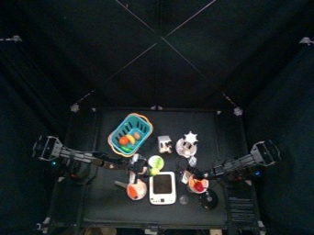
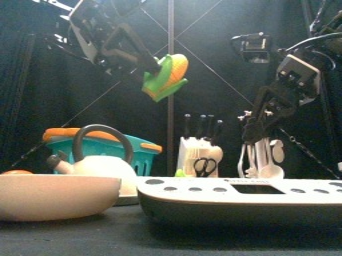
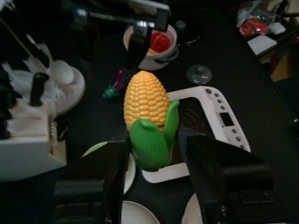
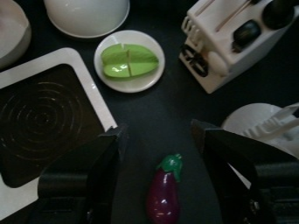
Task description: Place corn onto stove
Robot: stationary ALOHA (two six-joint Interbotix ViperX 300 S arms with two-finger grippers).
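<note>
The corn [image 3: 145, 109], yellow with green husk leaves, stands between my left gripper's [image 3: 163, 147] jaws, which are shut on its husk end. In the front view the corn [image 2: 167, 77] hangs tilted high above the table, held by the left gripper [image 2: 144, 68]. The stove [image 2: 241, 195], a white flat block, lies at the table's front; from above the stove [image 1: 162, 189] sits just in front of the corn [image 1: 156, 164]. The stove's [image 4: 47, 122] grey ringed mark shows in the right wrist view. My right gripper [image 4: 158, 136] hangs open beside it, holding nothing.
A blue basket [image 1: 130, 130] with an orange fruit stands at the back left. A white kettle [image 2: 91, 160] and a white bowl [image 2: 54, 196] are front left. A purple eggplant [image 4: 163, 191] lies under the right gripper, near a plate [image 4: 128, 77] with a green piece.
</note>
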